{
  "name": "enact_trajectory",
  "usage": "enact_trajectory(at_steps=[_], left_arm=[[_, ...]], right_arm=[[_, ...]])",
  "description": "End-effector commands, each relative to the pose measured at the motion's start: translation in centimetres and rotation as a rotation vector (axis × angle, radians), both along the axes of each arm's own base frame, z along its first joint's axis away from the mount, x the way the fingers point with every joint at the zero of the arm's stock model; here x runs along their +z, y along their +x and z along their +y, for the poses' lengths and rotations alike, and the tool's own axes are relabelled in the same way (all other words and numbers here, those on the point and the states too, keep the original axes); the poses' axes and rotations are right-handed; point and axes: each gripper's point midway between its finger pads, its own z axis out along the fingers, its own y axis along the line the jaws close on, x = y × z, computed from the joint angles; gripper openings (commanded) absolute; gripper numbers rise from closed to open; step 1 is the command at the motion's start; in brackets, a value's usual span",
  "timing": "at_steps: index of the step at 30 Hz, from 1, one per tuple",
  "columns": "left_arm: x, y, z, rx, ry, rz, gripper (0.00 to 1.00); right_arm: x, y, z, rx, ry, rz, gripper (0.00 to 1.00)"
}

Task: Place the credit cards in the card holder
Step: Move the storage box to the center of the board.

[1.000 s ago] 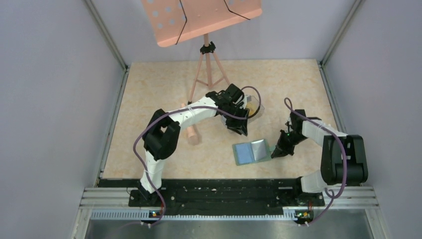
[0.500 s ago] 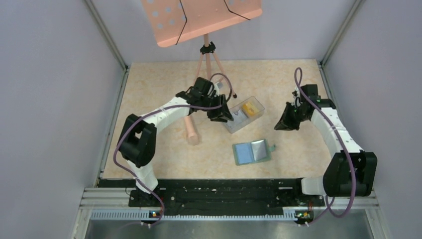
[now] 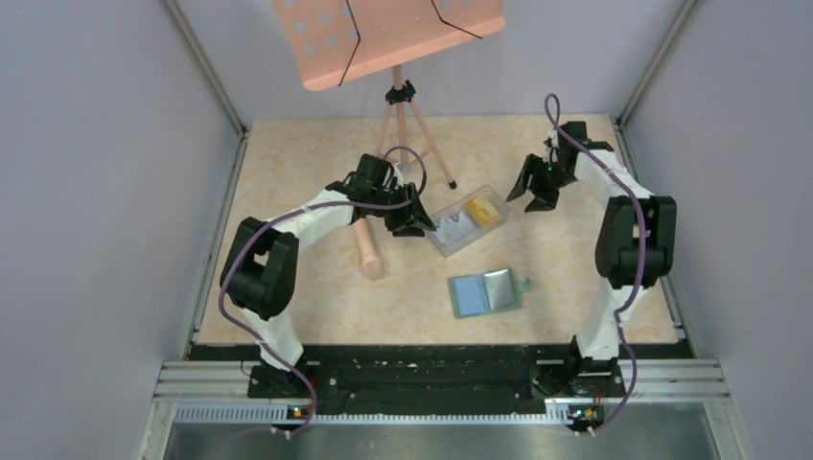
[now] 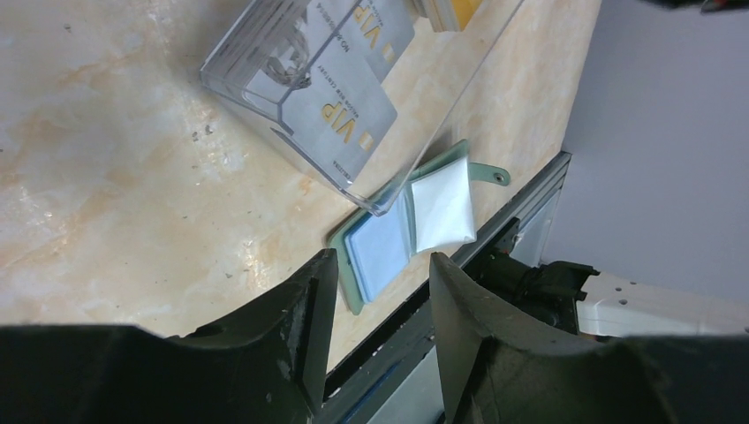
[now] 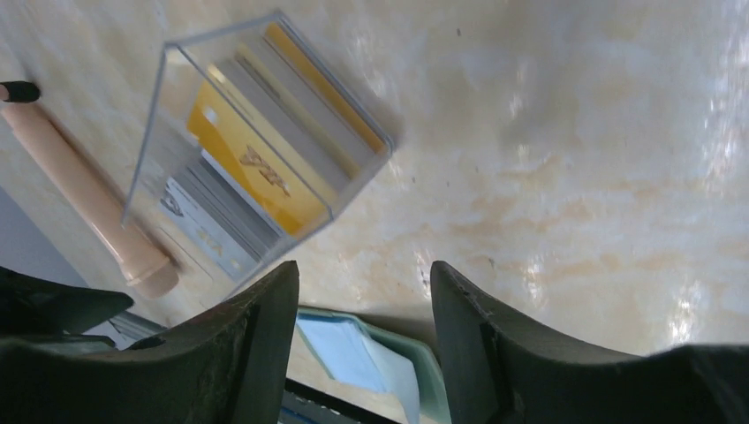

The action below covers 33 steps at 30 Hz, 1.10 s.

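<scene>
Swings right gripper (image 3: 530, 198) away from open card holder (image 3: 486, 292) toward clear box (image 3: 468, 219), now spread, empty; left gripper (image 3: 413, 224) likewise spread. Leaves credit cards (image 3: 482, 210) boxed, none picked.

The bench (image 3: 288, 172) is smooth, marbled beige, with a soft sheen in the wrist views. The box (image 3: 439, 241) is clear, hard, glossy plastic. The credit cards (image 4: 340, 106) inside look like smooth plastic. The card holder (image 3: 484, 293) is matt sage-green, its sleeves (image 4: 442, 208) shiny film. The left pincer (image 4: 380, 291) and right pincer (image 5: 364, 287) look alike — matt black plastic.
</scene>
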Motion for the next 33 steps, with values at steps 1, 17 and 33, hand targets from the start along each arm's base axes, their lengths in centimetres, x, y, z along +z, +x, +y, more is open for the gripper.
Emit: enact_trajectory(at_steps=[1, 17, 33], left_arm=[[-0.2, 0.1, 0.0, -0.019, 0.022, -0.005, 0.48], [0.8, 0.6, 1.6, -0.071, 0.133, -0.122, 0.49], [1.3, 0.2, 0.6, -0.071, 0.079, -0.100, 0.46]], right_arm=[[1.3, 5.2, 2.5, 0.083, 0.050, -0.108, 0.60], [0.2, 3.6, 11.2, 0.348, 0.105, -0.064, 0.47], [2.5, -6.2, 17.1, 0.377, 0.296, 0.071, 0.46]])
